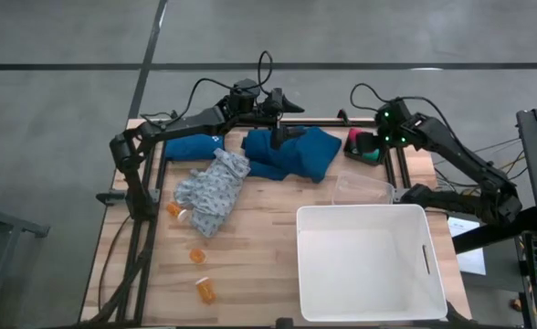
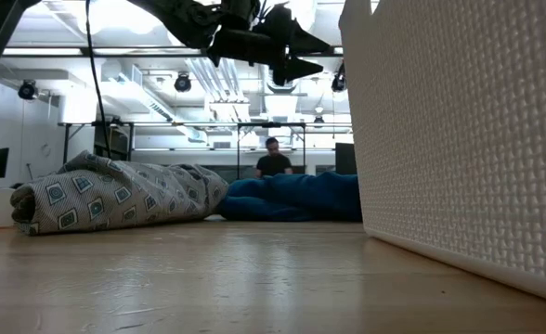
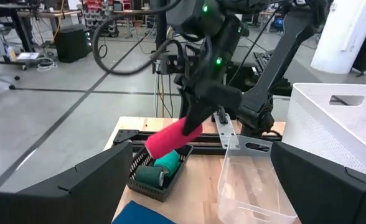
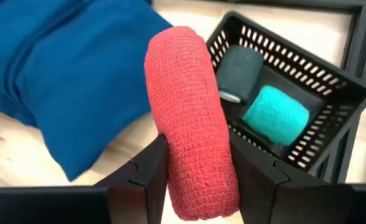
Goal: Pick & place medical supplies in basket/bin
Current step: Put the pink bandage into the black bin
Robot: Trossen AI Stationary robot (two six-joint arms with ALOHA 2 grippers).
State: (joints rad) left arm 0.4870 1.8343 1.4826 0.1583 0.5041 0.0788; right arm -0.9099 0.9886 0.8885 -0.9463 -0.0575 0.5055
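Note:
My right gripper (image 4: pixel 195 163) is shut on the pink-red cylinder (image 4: pixel 189 106), a wrapped bandage roll, just above a small black basket (image 4: pixel 307 87) at the table's far right (image 1: pixel 367 151). That basket holds a dark green roll (image 4: pixel 238 71) and a teal roll (image 4: pixel 276 115). My left gripper (image 1: pixel 285 104) hangs open, holding nothing, above the dark teal cloth (image 1: pixel 291 152). The pale patterned garment (image 1: pixel 214 187) lies on the table left of centre. Three orange pill bottles (image 1: pixel 197 256) lie near the left front. The white bin (image 1: pixel 369 260) stands at the front right. My right gripper pinches the cylinder's round side near one end (image 4: pixel 198 177) between its two fingers (image 4: pixel 147 174). The fingers slant down, and the roll runs on along them past their tips. The roll (image 3: pixel 167 140) is lifted clear and tilted, its free end down over the black basket's edge.
A clear plastic container (image 1: pixel 364 187) sits between the black basket and the bin. A second blue cloth (image 1: pixel 191 146) lies at the far left. A black metal frame (image 1: pixel 150 174) borders the table's far and left sides. A person (image 2: pixel 275 160) sits in the room beyond.

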